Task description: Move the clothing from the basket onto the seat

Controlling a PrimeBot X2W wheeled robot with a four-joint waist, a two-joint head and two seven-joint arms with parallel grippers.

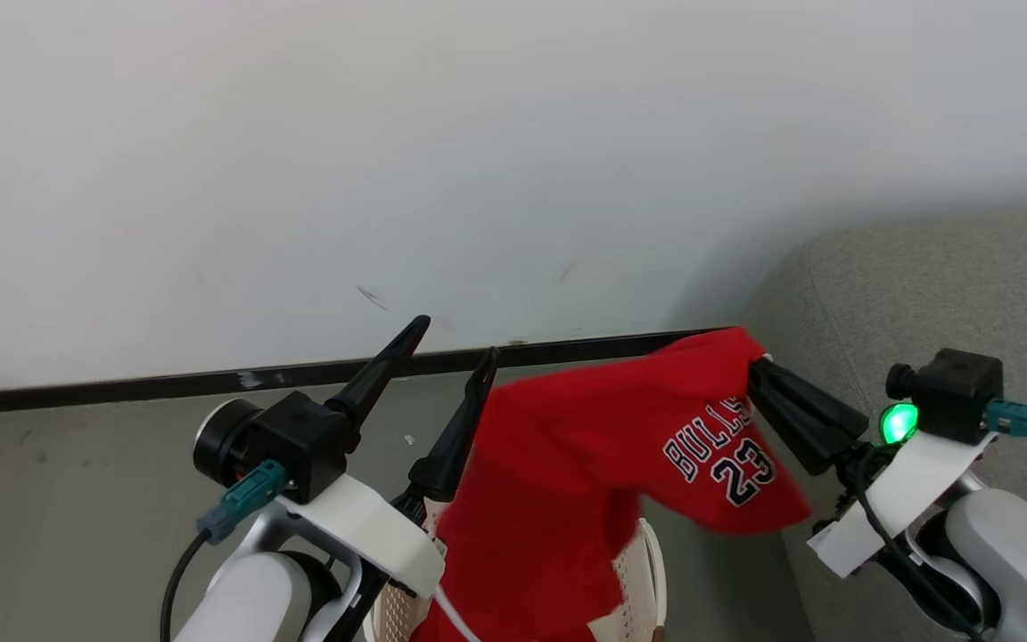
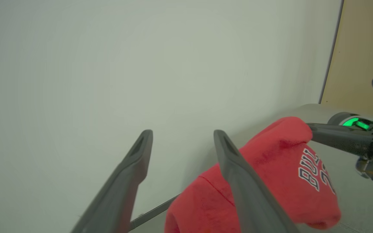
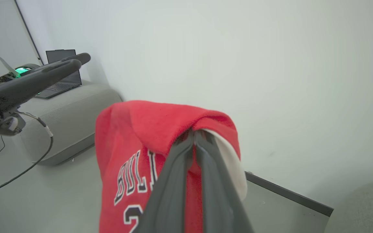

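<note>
My right gripper (image 1: 761, 367) has its jaws clenched on the red clothing (image 1: 567, 464), held up right of centre, its lower end hanging over the basket (image 1: 647, 571) at the bottom edge. My left gripper (image 1: 458, 339), left of centre, has its jaws released. The seat (image 1: 941, 285) sits far right.

White forearms (image 1: 246, 597) carry black camera blocks (image 1: 299, 441), teal connectors (image 1: 250, 495) and long black tool fingers (image 1: 380, 370).

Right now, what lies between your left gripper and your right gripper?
The red BULLS garment, seen in the head view: it hangs from the shut right gripper and spreads across to the open left gripper, above the basket.
</note>
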